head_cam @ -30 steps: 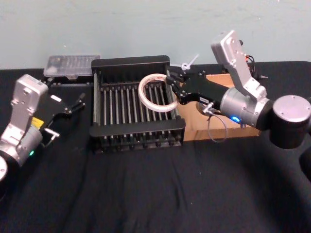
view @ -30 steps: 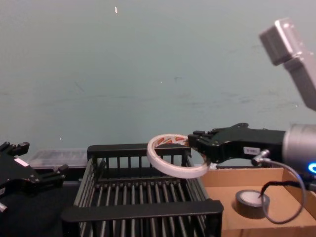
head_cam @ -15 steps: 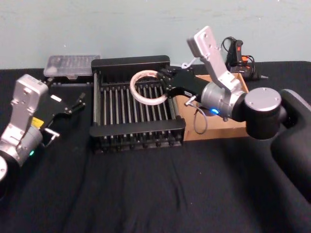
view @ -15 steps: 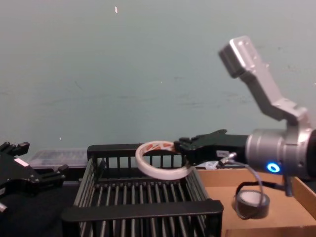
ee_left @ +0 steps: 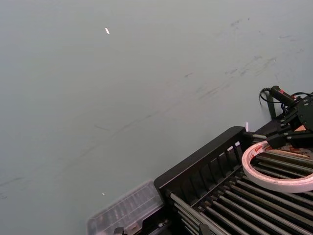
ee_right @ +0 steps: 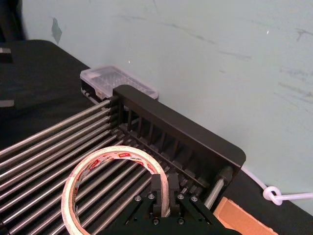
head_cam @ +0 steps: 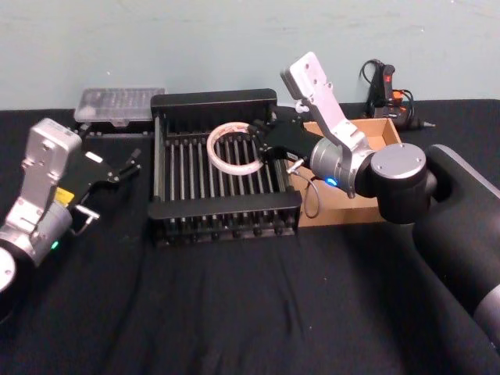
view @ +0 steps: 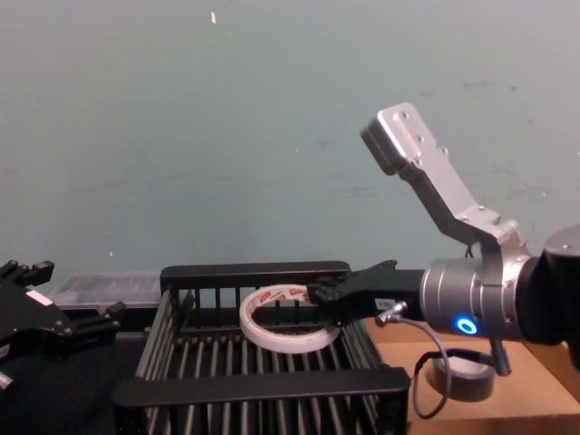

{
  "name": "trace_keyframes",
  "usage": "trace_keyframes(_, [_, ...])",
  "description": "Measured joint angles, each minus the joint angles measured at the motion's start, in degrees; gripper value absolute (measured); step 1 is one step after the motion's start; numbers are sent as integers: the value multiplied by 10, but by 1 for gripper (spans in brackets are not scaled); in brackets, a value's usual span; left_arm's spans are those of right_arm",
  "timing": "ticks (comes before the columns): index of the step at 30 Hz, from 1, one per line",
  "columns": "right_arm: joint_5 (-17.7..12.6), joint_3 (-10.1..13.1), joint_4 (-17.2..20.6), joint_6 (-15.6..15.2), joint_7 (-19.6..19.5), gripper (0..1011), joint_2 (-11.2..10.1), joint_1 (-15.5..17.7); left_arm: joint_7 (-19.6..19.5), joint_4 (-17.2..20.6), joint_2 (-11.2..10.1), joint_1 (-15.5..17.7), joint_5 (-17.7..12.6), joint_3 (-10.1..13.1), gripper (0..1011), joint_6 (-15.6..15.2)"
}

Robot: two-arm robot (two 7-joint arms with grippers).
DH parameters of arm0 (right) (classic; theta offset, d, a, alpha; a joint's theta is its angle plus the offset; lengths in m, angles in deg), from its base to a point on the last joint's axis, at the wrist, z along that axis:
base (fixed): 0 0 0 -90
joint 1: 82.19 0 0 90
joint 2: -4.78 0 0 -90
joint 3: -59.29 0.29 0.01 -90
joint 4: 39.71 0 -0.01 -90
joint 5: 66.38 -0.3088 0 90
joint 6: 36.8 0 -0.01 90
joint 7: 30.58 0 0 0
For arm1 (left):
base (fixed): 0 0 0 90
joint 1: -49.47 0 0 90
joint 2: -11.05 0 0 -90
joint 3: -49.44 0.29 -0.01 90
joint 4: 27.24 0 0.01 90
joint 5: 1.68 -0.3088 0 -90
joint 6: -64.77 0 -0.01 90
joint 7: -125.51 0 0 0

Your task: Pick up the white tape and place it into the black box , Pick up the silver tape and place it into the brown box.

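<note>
My right gripper (head_cam: 263, 145) is shut on the white tape (head_cam: 211, 150), pinching the ring's right side. The ring hangs tilted low inside the black box (head_cam: 215, 99), near its middle. In the right wrist view the fingertips (ee_right: 157, 182) clamp the tape (ee_right: 122, 151) just above the crate's bars. From the chest the tape (view: 276, 340) sits below the crate's rim (view: 263, 388). The silver tape (view: 462, 373) lies flat in the brown box (view: 535, 403). My left gripper (head_cam: 131, 161) is parked open, left of the crate.
A clear plastic case (head_cam: 121, 105) sits behind the crate's back left corner. A handheld device with cables (head_cam: 383, 82) lies behind the brown box (head_cam: 376, 129). A white cord (ee_right: 274, 196) lies by the crate's back right corner. Black cloth covers the table's front.
My right arm has swung left and lowered, carrying the white tape from above the crate's right rim down inside the crate. The left arm has not moved.
</note>
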State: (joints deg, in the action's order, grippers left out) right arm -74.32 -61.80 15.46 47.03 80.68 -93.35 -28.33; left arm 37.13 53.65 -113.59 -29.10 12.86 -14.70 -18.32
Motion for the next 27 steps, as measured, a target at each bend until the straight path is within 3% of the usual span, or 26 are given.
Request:
trace_keyframes(16, [11, 2, -7, -2, 0, 95, 4, -1, 0, 0, 0, 0, 0, 0, 1001, 0])
trace_keyframes(19, [11, 2, -7, -2, 0, 129, 4, -1, 0, 0, 0, 0, 0, 0, 1001, 0])
trace_keyframes(27, [10, 2, -7, -2, 0, 392, 4, -1, 0, 0, 0, 0, 0, 0, 1001, 0])
